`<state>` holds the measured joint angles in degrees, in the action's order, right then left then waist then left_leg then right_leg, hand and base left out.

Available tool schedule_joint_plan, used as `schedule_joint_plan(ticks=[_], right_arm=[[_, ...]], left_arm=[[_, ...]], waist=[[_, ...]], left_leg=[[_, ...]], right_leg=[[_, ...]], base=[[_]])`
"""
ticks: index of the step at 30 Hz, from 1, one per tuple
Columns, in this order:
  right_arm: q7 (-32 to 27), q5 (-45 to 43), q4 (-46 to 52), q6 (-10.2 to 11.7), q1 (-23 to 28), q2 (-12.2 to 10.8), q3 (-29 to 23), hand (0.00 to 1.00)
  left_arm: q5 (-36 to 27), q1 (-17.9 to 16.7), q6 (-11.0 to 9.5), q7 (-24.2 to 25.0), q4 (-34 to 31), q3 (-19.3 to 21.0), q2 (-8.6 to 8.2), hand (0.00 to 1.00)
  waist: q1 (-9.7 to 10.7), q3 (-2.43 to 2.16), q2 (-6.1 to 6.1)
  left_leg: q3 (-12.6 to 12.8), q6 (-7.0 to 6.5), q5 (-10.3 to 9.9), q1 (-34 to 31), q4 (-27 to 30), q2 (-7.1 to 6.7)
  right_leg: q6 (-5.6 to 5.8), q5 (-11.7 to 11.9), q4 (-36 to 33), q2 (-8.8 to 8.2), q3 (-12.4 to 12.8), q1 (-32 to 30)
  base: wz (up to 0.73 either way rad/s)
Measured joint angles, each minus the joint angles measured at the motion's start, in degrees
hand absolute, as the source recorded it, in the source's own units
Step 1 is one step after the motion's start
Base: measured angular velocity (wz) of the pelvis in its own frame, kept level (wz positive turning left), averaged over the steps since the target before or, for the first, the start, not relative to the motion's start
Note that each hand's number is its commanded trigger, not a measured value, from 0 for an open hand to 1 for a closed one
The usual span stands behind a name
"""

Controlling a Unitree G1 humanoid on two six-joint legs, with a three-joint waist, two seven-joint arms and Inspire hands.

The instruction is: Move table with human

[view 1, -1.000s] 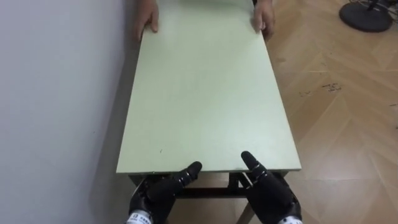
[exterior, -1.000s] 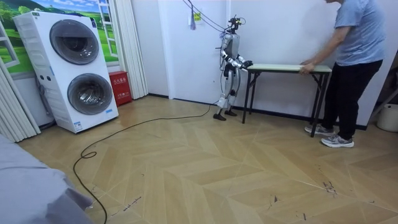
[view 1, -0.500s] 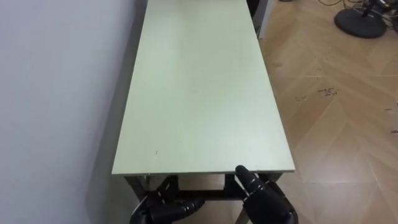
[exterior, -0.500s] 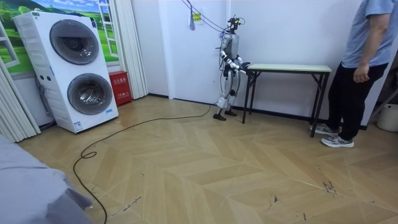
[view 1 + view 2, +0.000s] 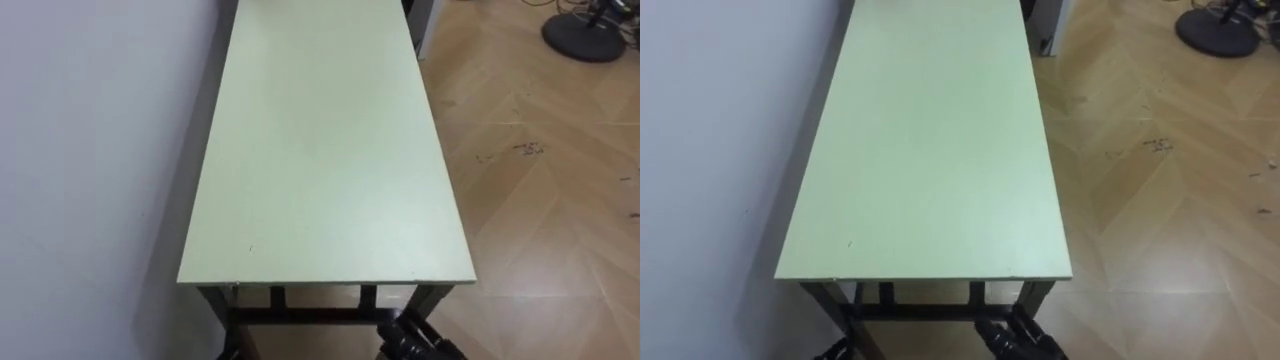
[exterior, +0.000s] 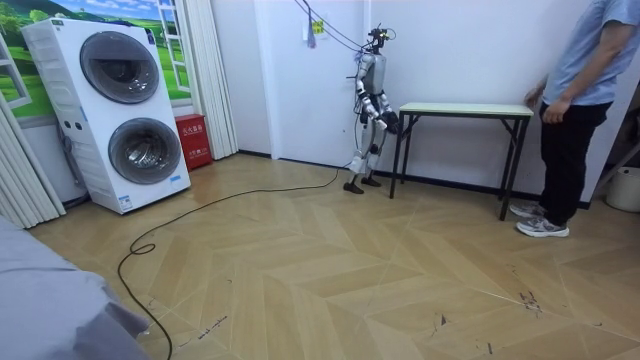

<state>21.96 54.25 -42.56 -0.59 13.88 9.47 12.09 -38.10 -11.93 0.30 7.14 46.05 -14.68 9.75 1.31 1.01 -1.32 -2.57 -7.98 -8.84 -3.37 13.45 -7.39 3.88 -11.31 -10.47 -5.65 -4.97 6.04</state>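
Observation:
The long table (image 5: 320, 150) has a pale green top and dark legs, and its left long edge lies against the white wall. I stand at its near short end, seen in the room view beside the table (image 6: 465, 108). My right hand (image 5: 412, 343) is low under the near right corner, off the tabletop, with its fingers cut off by the picture's edge. A dark sliver of my left hand (image 5: 837, 352) shows below the near left corner. The person (image 6: 578, 80) stands upright at the far end, hands off the table.
The white wall (image 5: 100, 150) runs along the table's left side. Wooden floor (image 5: 540, 200) lies open to the right, with a dark round stand base (image 5: 590, 25) far right. In the room view a stacked washer and dryer (image 6: 120, 115) and a floor cable (image 6: 200, 215) lie behind me.
The person let go of the far end and straightened up. Both my hands dropped from the near edge to below the tabletop. The table itself stands where it was.

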Motion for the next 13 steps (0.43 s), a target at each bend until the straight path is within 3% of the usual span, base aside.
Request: schedule_joint_plan(ticks=[4, 8, 13], right_arm=[[-1.48, -8.06, -6.85, 0.64, -0.68, 0.28, -1.07, 0.00], [-5.78, -15.59, -14.54, 1.52, -2.40, 0.39, -4.71, 0.00], [-10.23, -20.86, -20.44, 1.32, -2.27, -0.30, -4.97, 0.00]], left_arm=[[1.21, -0.13, -0.74, -0.12, 2.60, 0.98, 0.53, 0.00], [3.12, -0.17, -1.57, -0.52, 8.25, 3.47, 0.09, 0.00], [6.61, -1.74, -1.57, -2.50, 10.30, 6.09, -0.90, 0.00]], waist=[[-0.06, -0.05, -0.23], [-0.12, -0.22, -0.09], [-0.30, -0.22, -0.07]], left_leg=[[-0.05, 0.00, -0.01, -0.02, 0.07, 0.00], [-0.06, 0.00, -0.01, 0.09, 0.09, -0.01], [0.30, 0.10, 0.01, 0.21, -0.48, 0.10]], right_leg=[[-0.01, 0.01, -0.08, 0.01, 0.40, -0.05], [-0.08, 0.05, -0.12, -0.01, 0.05, 0.00], [-0.08, 0.05, 0.04, 0.00, 0.31, -0.01]], base=[[0.00], [0.00], [-0.04]])
